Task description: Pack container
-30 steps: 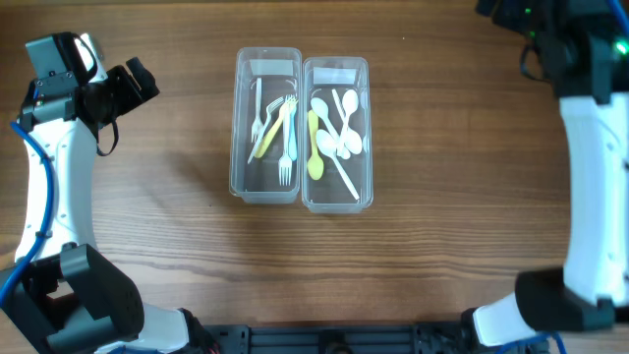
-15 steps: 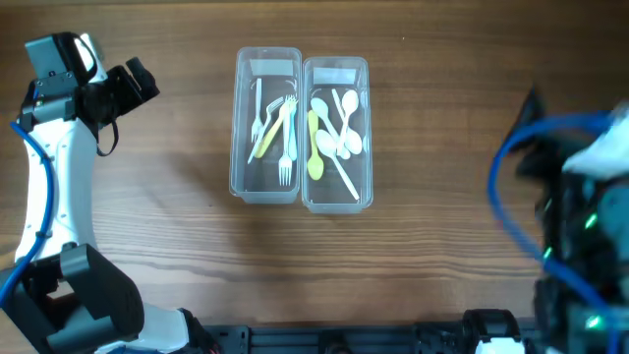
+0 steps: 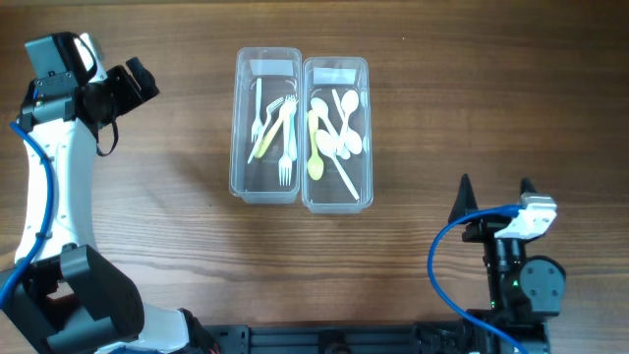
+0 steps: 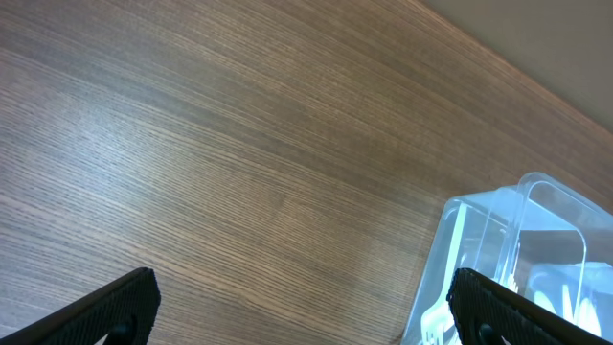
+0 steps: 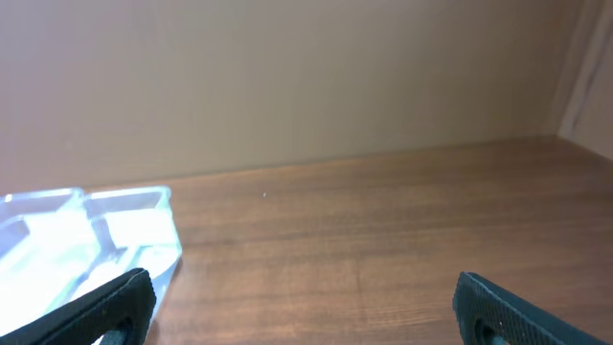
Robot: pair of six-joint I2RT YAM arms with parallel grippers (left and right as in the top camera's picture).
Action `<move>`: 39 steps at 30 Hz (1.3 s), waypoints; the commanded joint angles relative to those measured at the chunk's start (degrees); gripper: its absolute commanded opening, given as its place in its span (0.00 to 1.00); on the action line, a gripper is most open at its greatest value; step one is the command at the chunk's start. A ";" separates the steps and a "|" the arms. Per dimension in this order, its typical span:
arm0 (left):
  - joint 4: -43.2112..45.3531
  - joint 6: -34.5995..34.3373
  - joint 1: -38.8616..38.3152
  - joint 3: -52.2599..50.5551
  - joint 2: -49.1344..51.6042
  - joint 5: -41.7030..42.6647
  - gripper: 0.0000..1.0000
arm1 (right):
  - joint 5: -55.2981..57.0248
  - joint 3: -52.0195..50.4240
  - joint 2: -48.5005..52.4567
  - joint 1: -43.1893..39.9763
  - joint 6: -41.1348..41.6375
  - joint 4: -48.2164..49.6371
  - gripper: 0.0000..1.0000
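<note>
Two clear plastic containers stand side by side at the table's middle. The left container (image 3: 239,118) holds several forks, white, yellow and blue. The right container (image 3: 368,118) holds several white spoons and a yellow spoon. My left gripper (image 3: 136,81) is open and empty at the far left, well apart from the containers; its wrist view shows a container corner (image 4: 479,240) between open fingertips (image 4: 302,311). My right gripper (image 3: 491,190) is open and empty at the front right; its wrist view (image 5: 302,307) shows the containers (image 5: 144,225) at the left.
The wooden table (image 3: 442,88) carries nothing else. A blue cable (image 3: 442,246) loops beside the right arm's base at the front right. A plain wall (image 5: 306,77) rises beyond the table's far edge.
The right arm has swung from the back right corner down to the front right and is still moving with its fingers open. The left arm and the containers have not moved.
</note>
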 commanded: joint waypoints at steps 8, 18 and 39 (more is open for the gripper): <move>0.13 -0.31 0.22 1.09 -1.27 0.07 1.00 | -2.34 -5.62 -4.35 -0.17 -4.02 1.79 1.00; 0.13 -0.31 0.22 1.09 -1.27 0.07 1.00 | -2.19 -5.62 -4.33 -0.17 -6.71 1.77 1.00; 0.13 -0.28 0.26 1.09 -1.27 0.07 1.00 | -2.19 -5.62 -4.33 -0.17 -6.69 1.77 1.00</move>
